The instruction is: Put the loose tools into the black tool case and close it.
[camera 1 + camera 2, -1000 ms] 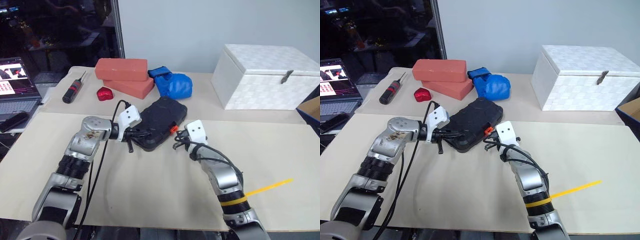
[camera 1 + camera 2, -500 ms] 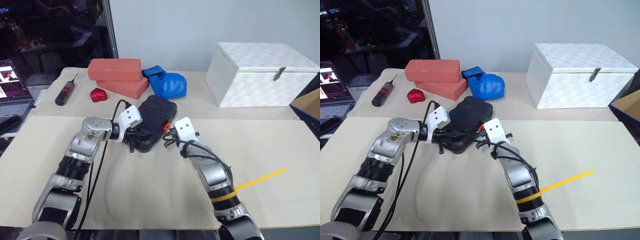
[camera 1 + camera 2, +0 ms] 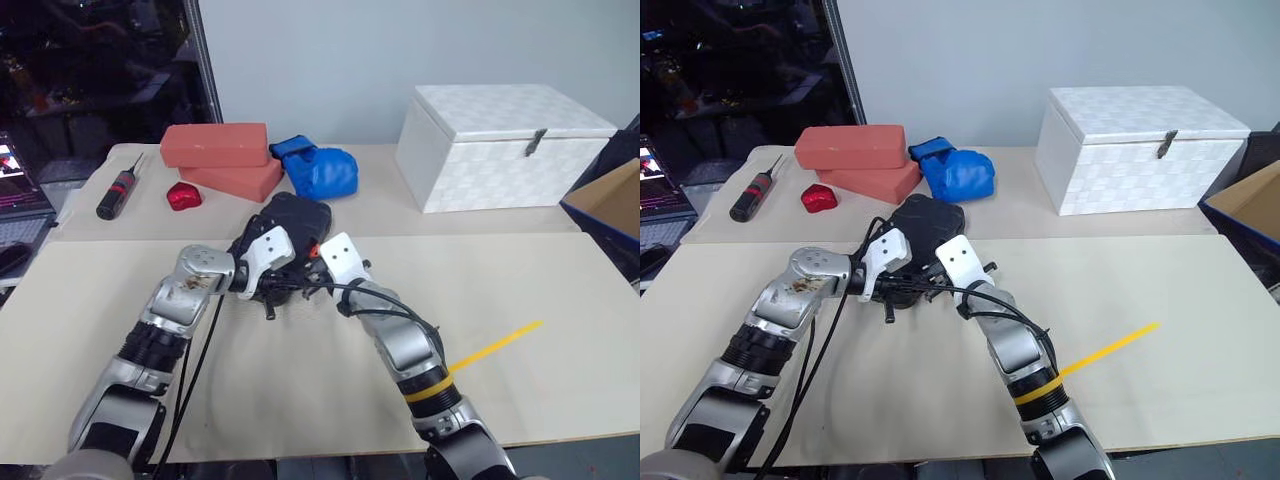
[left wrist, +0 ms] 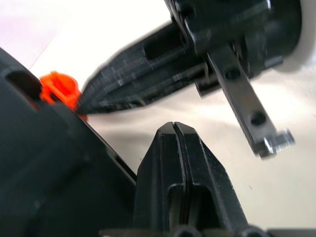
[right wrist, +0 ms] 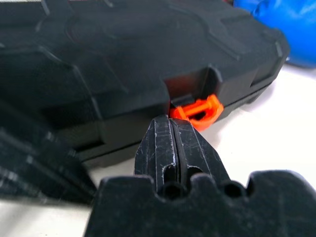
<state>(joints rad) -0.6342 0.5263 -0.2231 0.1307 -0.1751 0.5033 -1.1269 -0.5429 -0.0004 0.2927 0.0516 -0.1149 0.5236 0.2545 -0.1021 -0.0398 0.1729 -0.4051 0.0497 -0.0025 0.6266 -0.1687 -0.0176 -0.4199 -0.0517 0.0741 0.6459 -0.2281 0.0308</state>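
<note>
The flat black plastic clamshell tool case point(image 3: 925, 222) lies closed on the beige desk point(image 3: 1160, 290), a little towards the desk's far edge and left of its middle, its small orange latch point(image 5: 197, 110) on the side facing the robot. Both arms meet at that near side of the case. The right gripper point(image 5: 172, 129) has its jaws pressed together, empty, the tips just below the orange latch and so close that contact cannot be told. The left gripper point(image 4: 174, 129) also has its jaws shut on nothing; it sits just beside the case's near edge, and in the left wrist view the right gripper's black fingers cross in front of it with their tips right at the latch.

Along the far edge of the desk, behind the case, two salmon-red rectangular blocks point(image 3: 222, 157) are stacked one on the other, with a crumpled blue cloth-like bundle point(image 3: 320, 170) just beside them. Near the far left corner lie a small shiny red object point(image 3: 183, 195) and, further left, a stubby black screwdriver with a red band point(image 3: 115, 192). A white woven-textured box with a metal clasp point(image 3: 505, 145) stands towards the far right corner. A yellow strap point(image 3: 495, 345) is wrapped round the right forearm, its loose end sticking out over the desk
</note>
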